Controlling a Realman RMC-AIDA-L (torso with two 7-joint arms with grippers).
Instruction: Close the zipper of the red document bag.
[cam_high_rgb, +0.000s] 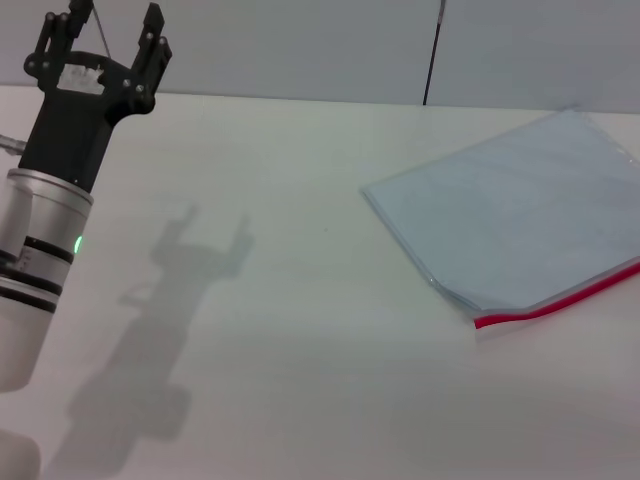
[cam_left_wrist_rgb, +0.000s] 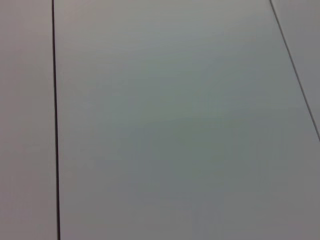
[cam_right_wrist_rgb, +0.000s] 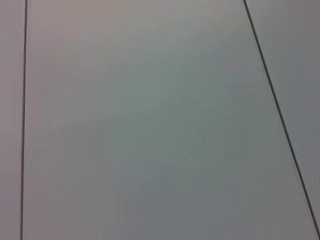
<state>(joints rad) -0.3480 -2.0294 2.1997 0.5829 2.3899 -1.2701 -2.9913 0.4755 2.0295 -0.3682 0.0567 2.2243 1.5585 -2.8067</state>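
white tabletop (cam_high_rgb: 300, 380) carries a clear plastic document bag with a red zipper strip (cam_high_rgb: 520, 220) along its near edge, paper-like sheets inside. whether the zipper is shut cannot be told. left gripper (cam_high_rgb: 105, 45) hovers raised at far left, fingers spread, grasping nothing. right gripper unseen.

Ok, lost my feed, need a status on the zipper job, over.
Left gripper open, raised at table's far left, holding nothing. Right gripper not in view. Document bag flat at right, red zipper edge untouched. Nothing in the way.

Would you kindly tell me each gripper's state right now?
Left gripper: open, holding nothing, raised above the white table.
Right gripper: not in view.
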